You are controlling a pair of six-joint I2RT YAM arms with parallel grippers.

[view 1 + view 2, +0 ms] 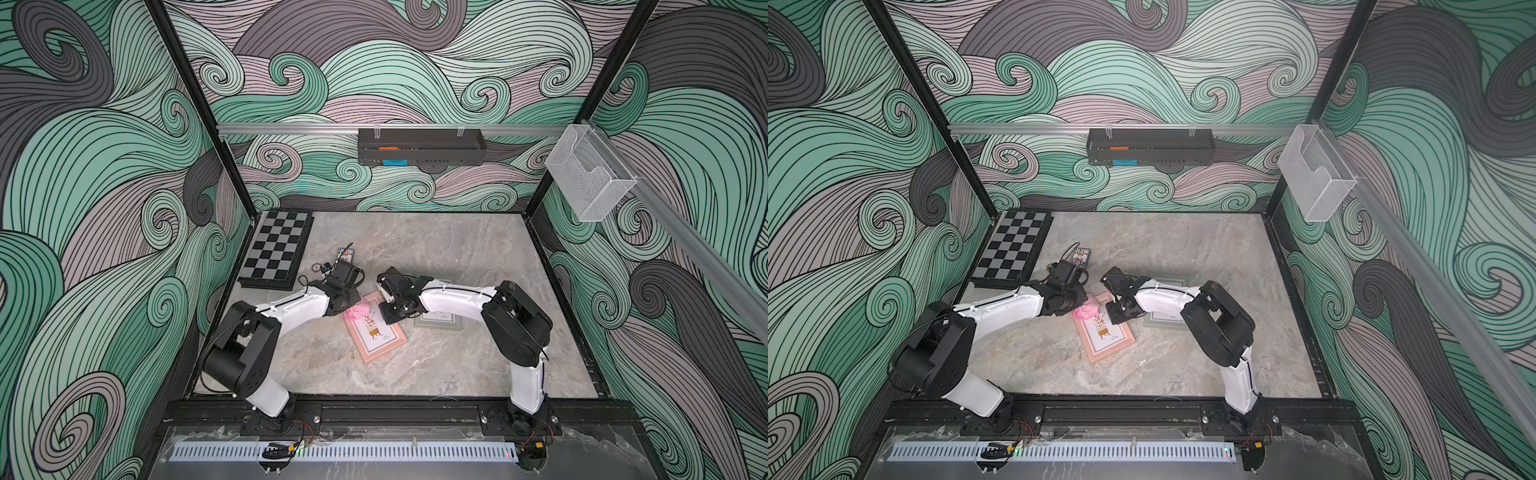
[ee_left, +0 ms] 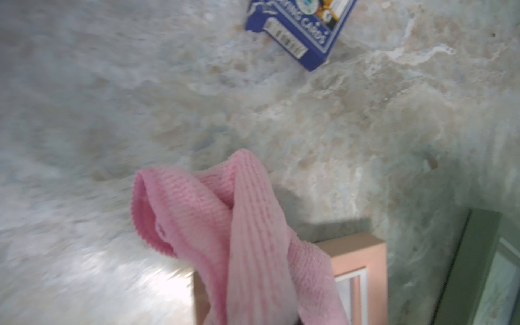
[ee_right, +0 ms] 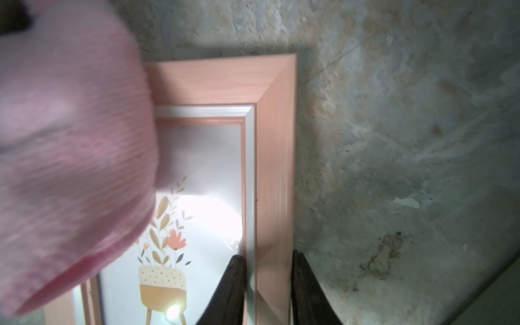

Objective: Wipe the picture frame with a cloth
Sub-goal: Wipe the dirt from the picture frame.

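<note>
The left end effector, shut tight on the bunched pink cloth, hangs it over the far corner of the pink picture frame, which lies flat in the middle of the table. The right end effector is clamped across the frame's right-hand rail, one finger on the glass side and one outside, apparently pinning it. The frame's long axis runs from that far corner back toward the robot's base, so the uncovered glass lies on the base side of the cloth, within the left arm's sweep. A blue box nearby reads "…YING CARDS" beside a barcode. The print's small caption is illegible.
</note>
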